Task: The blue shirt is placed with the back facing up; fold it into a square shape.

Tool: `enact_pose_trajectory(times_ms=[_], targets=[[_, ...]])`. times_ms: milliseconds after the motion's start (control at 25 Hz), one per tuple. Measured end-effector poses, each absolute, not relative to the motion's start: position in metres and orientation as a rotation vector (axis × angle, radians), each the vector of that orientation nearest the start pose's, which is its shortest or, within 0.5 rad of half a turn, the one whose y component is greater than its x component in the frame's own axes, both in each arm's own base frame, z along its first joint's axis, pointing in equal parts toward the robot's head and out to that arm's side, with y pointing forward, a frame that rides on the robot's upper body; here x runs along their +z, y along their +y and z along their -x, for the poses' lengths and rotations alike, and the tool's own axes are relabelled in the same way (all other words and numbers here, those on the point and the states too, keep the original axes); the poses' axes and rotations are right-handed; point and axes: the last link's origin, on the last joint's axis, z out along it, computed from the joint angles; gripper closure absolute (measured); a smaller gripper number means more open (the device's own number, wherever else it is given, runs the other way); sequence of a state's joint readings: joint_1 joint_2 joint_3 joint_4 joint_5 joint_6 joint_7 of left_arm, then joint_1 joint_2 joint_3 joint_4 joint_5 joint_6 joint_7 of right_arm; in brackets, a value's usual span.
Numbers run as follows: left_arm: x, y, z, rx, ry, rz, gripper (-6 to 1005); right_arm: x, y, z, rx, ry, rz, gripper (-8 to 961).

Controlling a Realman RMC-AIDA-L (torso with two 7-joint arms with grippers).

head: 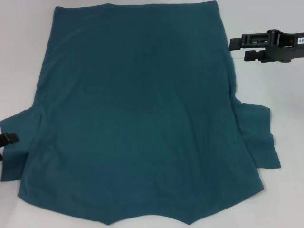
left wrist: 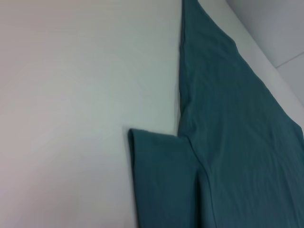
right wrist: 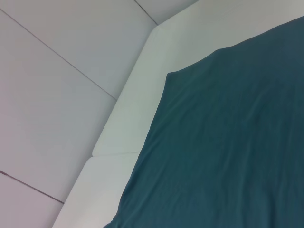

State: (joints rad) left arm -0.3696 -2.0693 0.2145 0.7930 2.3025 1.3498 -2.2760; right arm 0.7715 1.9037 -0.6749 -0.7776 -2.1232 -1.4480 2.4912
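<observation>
Right hand: held above the surface, its two fingers parted and holding nothing, tips pointing at the shirt's side edge just beside them. Nothing is between the fingers; cloth and fingers look apart.

Left hand: only a black tip shows at the edge of the head view, touching or just over the sleeve on its side. Its fingers are open.

The blue shirt lies spread flat, no print showing, filling most of the surface between the two hands. The right sleeve sticks out nearer the robot than the right hand; the left sleeve lies flat, seen from the left wrist. From the right wrist, a shirt corner sits close to the surface's edge.

Judged risks:
- No fold made yet; the hands sit at unequal positions along the shirt, so a lift from here could skew the fold line.
- Soft knit may slip from a shallow pinch, or both layers may not be caught.
- Sleeves left out would spoil the square.
- Dragging could pull cloth over the surface's edge.
</observation>
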Motion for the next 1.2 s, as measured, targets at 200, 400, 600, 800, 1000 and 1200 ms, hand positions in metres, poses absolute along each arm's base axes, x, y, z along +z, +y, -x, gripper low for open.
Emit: enact_pose_trajectory(times_ms=[200, 400, 600, 800, 1000, 1200], targets=[[0.071, 0.288, 0.393, -0.725, -1.880, 1.613, 67, 0.092, 0.427, -0.209, 0.658, 1.596, 2.284, 117], [0.068, 0.289, 0.391, -0.727, -1.890, 1.621, 67, 0.093, 0.426, -0.212, 0.660, 1.604, 2.277, 118], [0.067, 0.290, 0.391, -0.734, -1.903, 1.612, 87, 0.093, 0.426, -0.213, 0.661, 1.606, 2.273, 120], [0.068, 0.290, 0.392, -0.727, -1.902, 1.607, 184, 0.094, 0.426, -0.213, 0.662, 1.608, 2.273, 122], [0.066, 0.290, 0.392, -0.695, -1.902, 1.624, 301, 0.095, 0.425, -0.214, 0.672, 1.612, 2.265, 124], [0.065, 0.291, 0.392, -0.662, -1.896, 1.639, 495, 0.096, 0.424, -0.216, 0.672, 1.617, 2.261, 126]])
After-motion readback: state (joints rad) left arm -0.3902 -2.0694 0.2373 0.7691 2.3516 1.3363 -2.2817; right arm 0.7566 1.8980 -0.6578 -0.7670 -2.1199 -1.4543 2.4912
